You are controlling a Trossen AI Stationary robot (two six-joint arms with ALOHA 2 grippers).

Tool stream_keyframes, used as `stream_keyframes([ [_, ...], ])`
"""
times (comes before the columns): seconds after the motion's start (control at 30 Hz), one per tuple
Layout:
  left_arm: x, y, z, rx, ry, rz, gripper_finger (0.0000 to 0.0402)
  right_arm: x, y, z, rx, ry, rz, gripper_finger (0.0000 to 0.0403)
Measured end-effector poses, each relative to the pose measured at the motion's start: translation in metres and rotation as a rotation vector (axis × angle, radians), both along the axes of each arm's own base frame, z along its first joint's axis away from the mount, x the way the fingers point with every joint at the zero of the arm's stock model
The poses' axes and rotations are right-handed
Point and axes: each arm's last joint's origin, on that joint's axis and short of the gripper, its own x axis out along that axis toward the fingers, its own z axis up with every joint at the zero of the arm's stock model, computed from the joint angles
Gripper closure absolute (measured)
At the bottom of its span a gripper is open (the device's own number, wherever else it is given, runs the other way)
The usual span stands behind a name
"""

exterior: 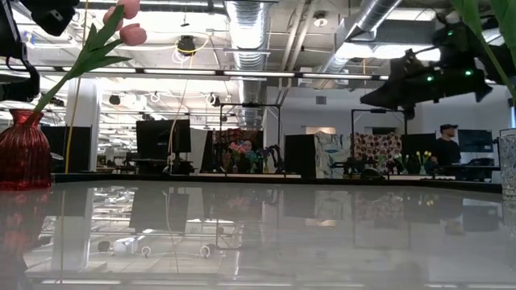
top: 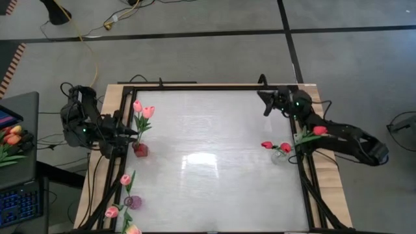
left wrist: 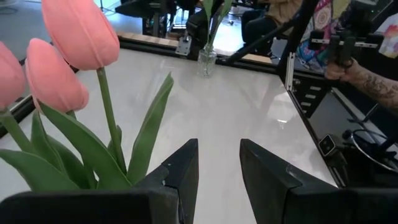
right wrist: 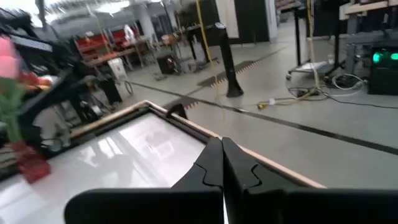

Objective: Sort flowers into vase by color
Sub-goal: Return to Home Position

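Three pink flowers (top: 143,110) stand with their stems in a red vase (top: 140,150) at the table's left. My left gripper (left wrist: 219,146) hovers open right beside them (top: 133,134), with nothing between its fingers. Red flowers (top: 267,145) stand in a clear vase (top: 281,156) at the right edge. Pale-pink flowers (top: 125,179) rise from a purple vase (top: 133,201) at the near left. My right gripper (right wrist: 222,149) is shut and empty, raised over the table's far right corner (top: 265,104).
More pink buds (top: 112,211) show at the near left corner. A bunch of orange tulips (top: 13,138) lies off the table to the left. A dark frame (top: 195,86) runs round the table. A person's hand (left wrist: 357,71) shows beyond the near edge.
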Motion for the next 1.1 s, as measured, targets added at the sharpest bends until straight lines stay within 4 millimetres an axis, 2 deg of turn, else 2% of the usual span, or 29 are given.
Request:
stream_keyframes([
  [0.33,0.001,-0.001,-0.004,0.082,-0.014,0.026,0.0297,0.006,0.038,-0.003,-0.061,-0.052,-0.002,0.0386],
  [0.77,0.006,-0.011,-0.024,0.075,0.012,-0.016,0.0297,0.014,0.064,-0.018,-0.067,-0.035,0.003,0.0386],
  [1.0,0.008,-0.017,-0.047,0.024,-0.082,-0.143,0.0297,0.018,0.074,-0.018,-0.085,-0.024,0.0,0.0386],
  [1.1,0.007,-0.017,-0.051,-0.04,-0.183,-0.178,0.0297,0.019,0.078,-0.018,-0.099,-0.015,0.021,0.0386],
])
